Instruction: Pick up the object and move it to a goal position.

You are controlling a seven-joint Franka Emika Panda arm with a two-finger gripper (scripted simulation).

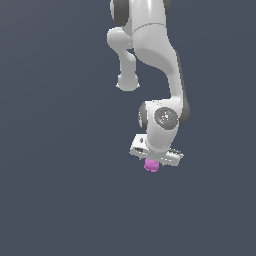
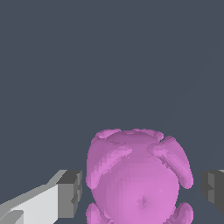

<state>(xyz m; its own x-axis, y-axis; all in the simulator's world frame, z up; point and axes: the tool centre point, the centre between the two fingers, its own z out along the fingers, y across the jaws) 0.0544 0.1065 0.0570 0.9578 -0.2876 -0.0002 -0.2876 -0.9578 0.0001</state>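
Note:
The object [image 2: 139, 179] is a pink-magenta lumpy blob with bumpy knobs. In the wrist view it sits between my two grey fingertips [image 2: 70, 192], with a narrow gap on each side. My gripper [image 2: 142, 192] is open around it, and the jaws stand just apart from it. In the exterior view the object [image 1: 151, 165] shows as a small pink lump right under the white gripper [image 1: 153, 161], low in the scene. The fingers are hidden there behind the hand and the object.
The white arm [image 1: 155, 55] comes down from the top of the exterior view. Plain dark grey-blue ground [image 1: 60, 190] lies all around. No other objects and no goal marker are in view.

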